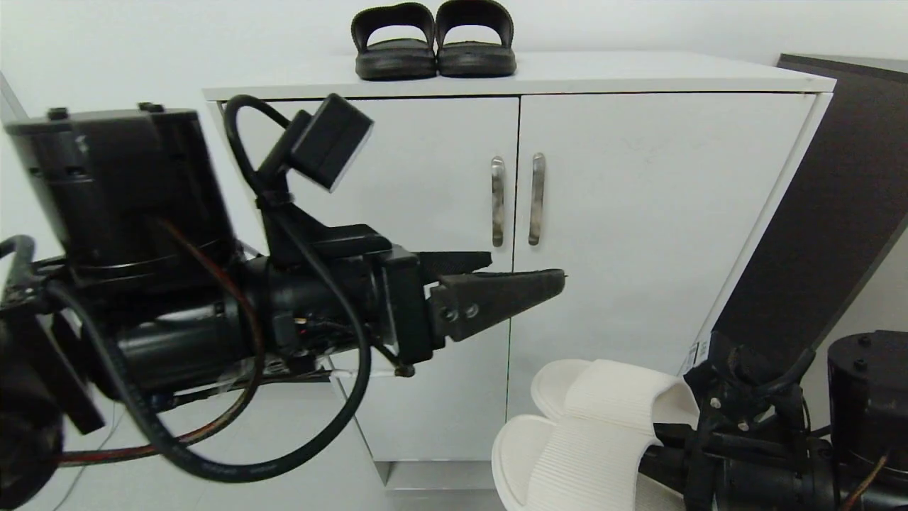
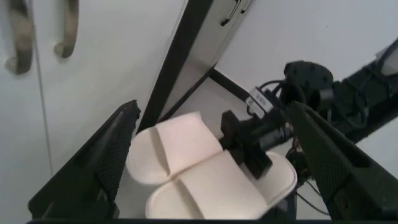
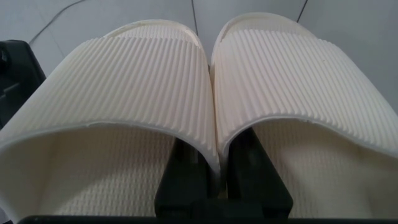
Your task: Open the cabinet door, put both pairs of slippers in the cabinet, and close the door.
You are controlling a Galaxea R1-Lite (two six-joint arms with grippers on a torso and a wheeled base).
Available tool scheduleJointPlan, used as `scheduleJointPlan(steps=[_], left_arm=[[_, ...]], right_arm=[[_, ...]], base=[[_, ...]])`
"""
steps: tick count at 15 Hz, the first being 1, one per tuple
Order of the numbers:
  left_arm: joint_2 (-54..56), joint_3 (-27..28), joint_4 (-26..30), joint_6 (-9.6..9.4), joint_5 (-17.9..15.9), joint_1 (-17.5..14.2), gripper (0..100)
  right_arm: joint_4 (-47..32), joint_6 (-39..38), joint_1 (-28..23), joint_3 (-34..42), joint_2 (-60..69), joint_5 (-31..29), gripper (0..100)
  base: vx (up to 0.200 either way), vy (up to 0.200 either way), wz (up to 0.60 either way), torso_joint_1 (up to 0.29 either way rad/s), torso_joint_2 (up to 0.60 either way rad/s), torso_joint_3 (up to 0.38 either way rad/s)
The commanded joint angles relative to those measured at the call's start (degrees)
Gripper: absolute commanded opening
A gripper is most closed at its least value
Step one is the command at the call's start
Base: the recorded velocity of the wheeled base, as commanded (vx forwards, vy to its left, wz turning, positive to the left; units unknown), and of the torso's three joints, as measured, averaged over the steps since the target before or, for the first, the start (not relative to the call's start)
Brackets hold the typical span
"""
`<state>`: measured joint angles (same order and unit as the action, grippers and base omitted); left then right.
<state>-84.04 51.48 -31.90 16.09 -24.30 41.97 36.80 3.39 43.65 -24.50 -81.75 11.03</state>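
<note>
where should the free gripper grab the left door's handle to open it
Grip the left door's handle mid-bar, coming straight from the front, fingers either side. It is a slim vertical bar standing off the door, and the open left gripper faces it.

Head camera faces the cabinet (image 1: 638, 213); wrist cameras sight closely along left end effector (image 2: 212, 111) and right end effector (image 3: 214, 186), sharing the white slippers (image 2: 186, 155).

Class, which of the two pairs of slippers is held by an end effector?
The white ribbed pair, clamped by the right end effector low in front of the cabinet; the black pair sits untouched on the cabinet top.
</note>
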Motion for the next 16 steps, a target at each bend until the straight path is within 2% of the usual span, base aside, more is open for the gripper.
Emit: scheduleJointPlan(steps=[1, 3, 4, 5, 6, 7, 8, 9, 11, 13, 16], left_arm=[[-4.4, 2.5, -0.1, 0.26, -0.3, 0.8, 100], [-7.1, 6.5, -0.1, 0.43, -0.7, 0.6, 100], [-8.4, 8.5, -0.1, 0.96, -2.0, 0.6, 100], [-9.6, 10.2, 0.0, 2.10, -5.2, 0.5, 100], [-11.1, 12.6, 0.0, 4.21, -7.5, 0.2, 100], [-12.6, 15.1, 0.1, 6.50, -8.2, 0.1, 100], [-14.7, 17.7, 0.0, 7.99, -8.0, 0.1, 100], [-16.4, 20.1, 0.0, 8.08, -7.3, 0.1, 100], [-18.1, 22.5, 0.0, 7.73, -1.5, 0.1, 100], [-17.6, 21.9, 0.2, 7.20, -0.5, 0.0, 100], [-16.6, 21.1, 0.2, 6.67, 1.5, -2.7, 100]], right_arm=[[-0.1, 0.0, 0.0, 0.2, 0.0, 0.0, 0], [-0.1, 0.0, 0.0, 0.3, 0.0, 0.1, 0], [-0.1, 0.1, 0.1, 0.3, -0.1, 0.1, 0], [-0.2, 0.1, 0.1, 0.4, -0.1, 0.0, 0], [-0.1, 0.1, 0.1, 0.9, 0.0, 0.0, 0], [-0.1, 0.1, 0.1, 0.9, 0.0, 0.0, 0], [-0.1, 0.1, 0.0, 0.9, -0.1, 0.0, 0], [-0.1, 0.1, 0.0, 0.9, -0.1, 0.0, 0], [-0.1, 0.1, 0.0, 0.9, -0.1, 0.0, 0], [-0.2, 0.1, 0.1, 0.9, -0.2, 0.0, 0], [-0.1, 0.1, 0.3, 1.0, -0.8, 0.0, 0]], base=[[0.000, 0.000, 0.00, 0.000, 0.00, 0.000], [0.000, 0.000, 0.00, 0.000, 0.00, 0.000], [0.000, 0.000, 0.00, 0.000, 0.00, 0.000], [0.000, 0.000, 0.00, 0.000, 0.00, 0.000], [0.000, 0.000, 0.00, 0.000, 0.00, 0.000], [0.000, 0.000, 0.00, 0.000, 0.00, 0.000], [0.000, 0.000, 0.00, 0.000, 0.00, 0.000], [0.000, 0.000, 0.00, 0.000, 0.00, 0.000], [0.000, 0.000, 0.00, 0.000, 0.00, 0.000], [0.000, 0.000, 0.00, 0.000, 0.00, 0.000], [0.000, 0.000, 0.00, 0.000, 0.00, 0.000]])
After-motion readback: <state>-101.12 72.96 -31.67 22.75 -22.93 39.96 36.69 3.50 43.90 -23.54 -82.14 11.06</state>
